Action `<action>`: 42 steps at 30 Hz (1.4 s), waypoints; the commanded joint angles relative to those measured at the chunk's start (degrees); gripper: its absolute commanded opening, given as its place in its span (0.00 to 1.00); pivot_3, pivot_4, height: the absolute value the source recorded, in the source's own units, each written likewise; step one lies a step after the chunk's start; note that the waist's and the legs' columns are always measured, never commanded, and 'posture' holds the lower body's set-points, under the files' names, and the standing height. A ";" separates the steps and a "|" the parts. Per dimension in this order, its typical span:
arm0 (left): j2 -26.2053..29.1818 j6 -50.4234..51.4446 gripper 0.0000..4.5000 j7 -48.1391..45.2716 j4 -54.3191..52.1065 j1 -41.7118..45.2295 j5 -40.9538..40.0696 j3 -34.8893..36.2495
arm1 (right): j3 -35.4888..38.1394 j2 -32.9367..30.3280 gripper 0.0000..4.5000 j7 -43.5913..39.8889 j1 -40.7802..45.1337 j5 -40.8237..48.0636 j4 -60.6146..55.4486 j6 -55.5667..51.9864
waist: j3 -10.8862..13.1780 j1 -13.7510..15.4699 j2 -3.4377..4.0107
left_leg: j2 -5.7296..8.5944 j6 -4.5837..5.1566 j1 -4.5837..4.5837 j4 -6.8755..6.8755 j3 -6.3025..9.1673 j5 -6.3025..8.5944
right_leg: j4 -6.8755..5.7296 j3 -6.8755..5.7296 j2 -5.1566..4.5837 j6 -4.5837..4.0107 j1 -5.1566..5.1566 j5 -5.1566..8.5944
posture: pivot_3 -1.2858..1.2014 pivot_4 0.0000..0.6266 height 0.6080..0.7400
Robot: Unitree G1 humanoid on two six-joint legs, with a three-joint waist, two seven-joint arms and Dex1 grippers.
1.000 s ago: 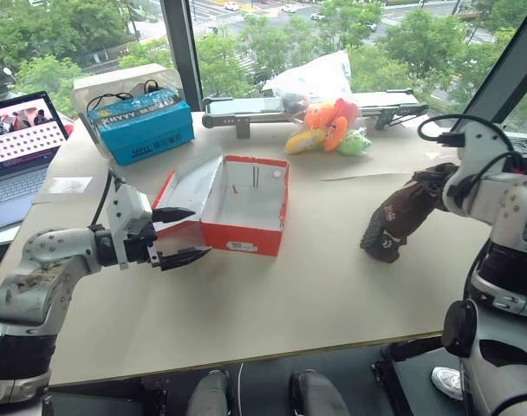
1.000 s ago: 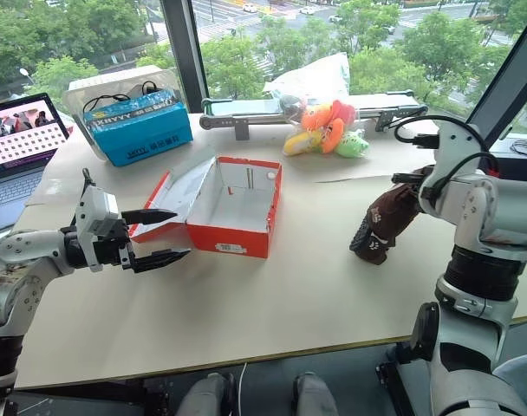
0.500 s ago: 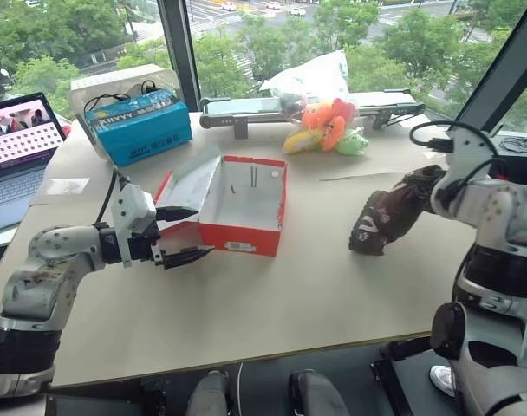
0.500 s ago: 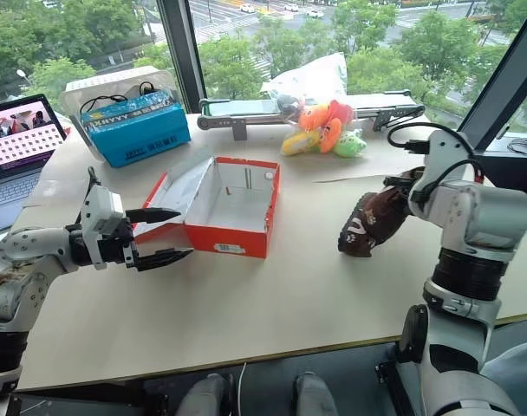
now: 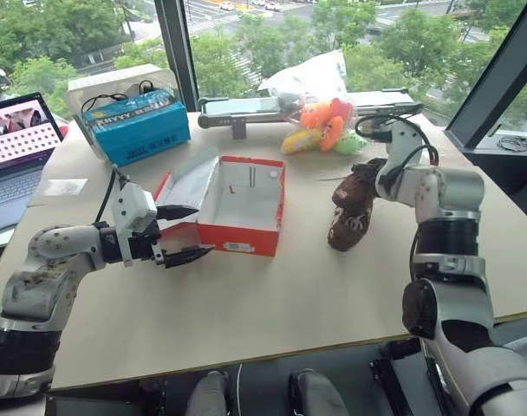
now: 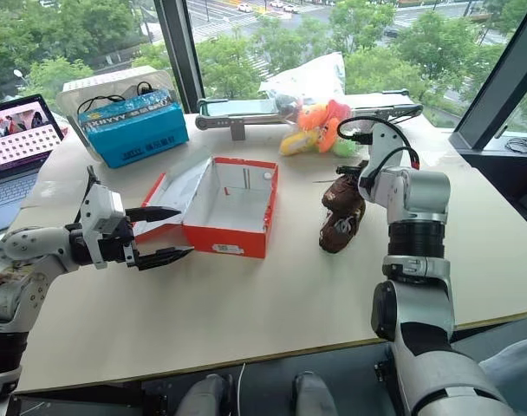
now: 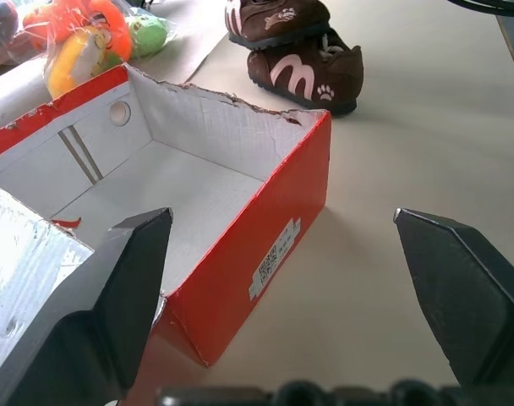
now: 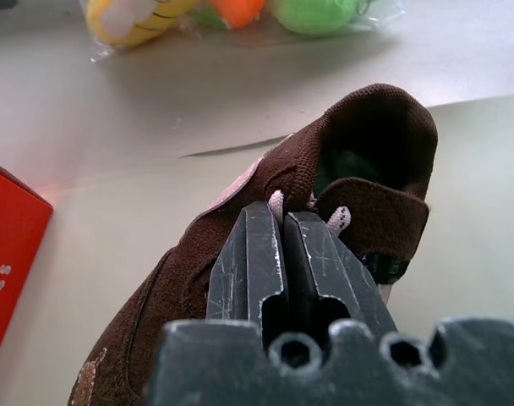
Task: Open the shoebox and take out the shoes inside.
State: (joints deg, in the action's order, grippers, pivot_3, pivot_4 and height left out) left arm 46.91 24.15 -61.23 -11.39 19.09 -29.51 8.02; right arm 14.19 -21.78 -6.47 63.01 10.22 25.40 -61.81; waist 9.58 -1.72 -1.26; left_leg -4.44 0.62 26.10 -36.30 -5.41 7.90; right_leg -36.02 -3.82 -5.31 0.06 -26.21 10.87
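Observation:
The red shoebox [image 5: 243,206] stands open in the middle of the table, its white inside empty and its lid [image 5: 187,184] leaning out to the left. My left gripper [image 5: 203,230] is open at the box's near left corner, one finger by the lid; in the left wrist view the box's [image 7: 265,211] red wall lies between its fingers. The brown shoes [image 5: 348,211] with pale markings hang together right of the box, lower end at or just above the tabletop. My right gripper [image 8: 282,222] is shut on the upper shoe [image 8: 358,161] by its laces.
A blue box [image 5: 140,126] and a laptop [image 5: 19,147] stand at the back left. Orange, yellow and green plush toys [image 5: 322,126] in a clear bag lie behind the shoes beside a long grey device [image 5: 246,107]. The tan table [image 5: 272,295] is bare in front.
My right gripper has carried the shoes left and farther over the table, closer to the box. The left gripper and the box have stayed where they were.

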 commanded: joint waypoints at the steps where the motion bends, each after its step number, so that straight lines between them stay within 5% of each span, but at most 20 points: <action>1: 0.51 -0.07 1.00 0.21 -1.61 -0.04 -0.82 1.55 | 0.27 -2.04 0.01 -0.33 3.45 0.13 -1.10 0.84 | 0.00 0.11 0.00 | 0.00 0.00 0.00 0.00 0.00 0.00 | 0.00 0.00 -0.01 0.00 0.00 0.00 | 0.52 0.24 1.00; 14: 0.32 -0.10 1.00 0.38 -1.51 0.31 -0.76 1.32 | -1.26 0.93 0.01 0.04 10.39 1.05 -5.99 -3.79 | 0.01 -0.11 0.02 | -0.02 0.00 0.00 0.02 -0.01 0.00 | -0.03 0.02 0.01 -0.01 -0.05 0.00 | 0.52 0.24 1.00; 36: 1.01 0.83 1.00 1.28 -3.96 -2.70 -1.42 3.45 | -5.34 6.06 0.01 -1.11 -2.31 0.14 1.10 -2.15 | 0.00 0.64 0.01 | -0.02 0.00 0.00 -0.01 -0.01 0.00 | -0.04 0.00 0.01 -0.01 -0.02 -0.01 | 0.52 0.24 1.00; 42: 0.79 0.74 1.00 1.01 -3.49 -2.24 -1.10 3.05 | -3.47 7.18 0.43 -0.64 -1.78 1.36 -1.50 -2.34 | 0.00 0.68 0.01 | -0.02 0.00 0.00 0.00 -0.01 0.00 | -0.03 0.00 0.01 -0.01 -0.02 -0.01 | 0.52 0.24 1.00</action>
State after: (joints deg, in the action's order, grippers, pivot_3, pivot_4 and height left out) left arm 47.11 25.22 -60.17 -13.38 15.92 -29.73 10.05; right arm 9.83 -14.62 -7.24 60.86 10.68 26.15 -63.22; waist 9.58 -1.04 -1.25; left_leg -4.46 0.61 26.09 -36.30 -5.42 7.90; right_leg -36.05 -3.83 -5.29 0.05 -26.23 10.87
